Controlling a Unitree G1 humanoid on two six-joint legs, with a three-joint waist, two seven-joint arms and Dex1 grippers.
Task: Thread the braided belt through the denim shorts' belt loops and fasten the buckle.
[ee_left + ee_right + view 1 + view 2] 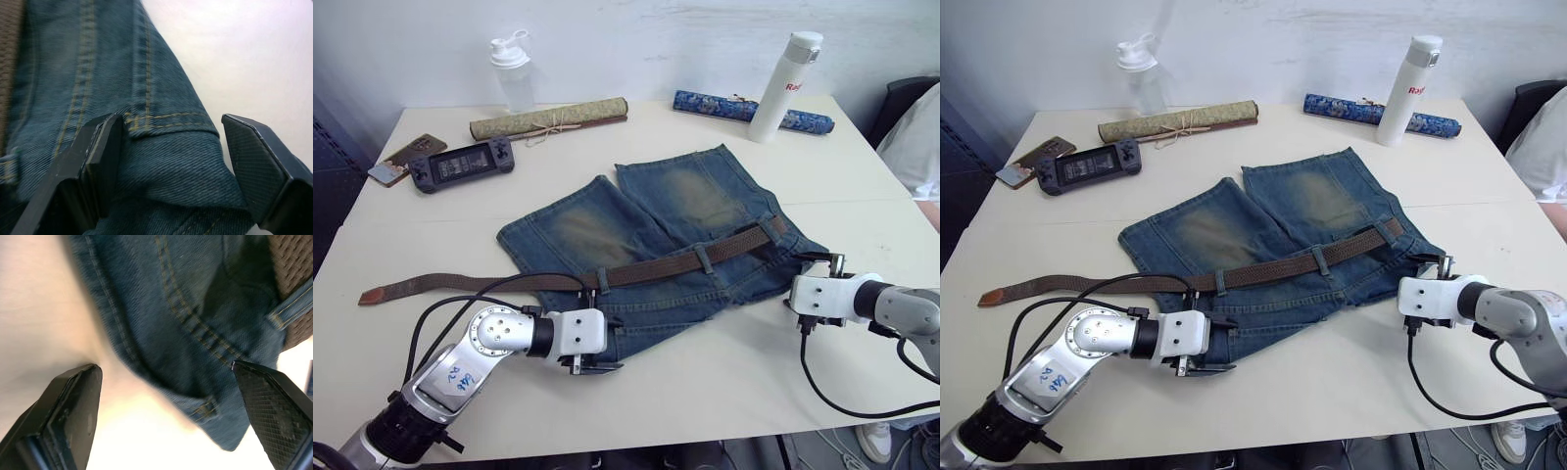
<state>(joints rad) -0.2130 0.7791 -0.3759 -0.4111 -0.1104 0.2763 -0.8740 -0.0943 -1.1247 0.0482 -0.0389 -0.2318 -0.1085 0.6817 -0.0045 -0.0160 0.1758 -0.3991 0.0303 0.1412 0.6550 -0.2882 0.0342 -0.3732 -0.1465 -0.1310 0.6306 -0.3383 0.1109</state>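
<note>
- A pale table (724,392) against a white wall carries the work; a person's sleeve (915,137) shows at the far right edge.
- Nearest, the left gripper (597,364) sits at the near left edge of the denim shorts (666,235). In its wrist view the fingers (100,161) are spread apart, with a folded denim corner between them but not pinched.
- The right gripper (815,262) lies at the shorts' right corner. Its fingers (274,406) are also wide apart and hold nothing; the hem corner sits between them, nearer one pad.
- The braided belt (646,267) runs across the waistband and passes under the belt loops (703,258). Its tan tail (377,293) trails well off to the left on the bare table.
- The end near the right gripper sits at the shorts' right corner, just beyond the fingers. The buckle cannot be made out there.
- Judgement: threading looks largely done and fastening remains. Before that, each gripper should take a denim corner rather than a belt end, so the shorts can be pulled flat.
- The tail lies well apart from the left fingers.
- Farther back lie a handheld console (462,164), two rolled mats (548,119), a clear shaker bottle (514,73) and a white flask (785,86).
</note>
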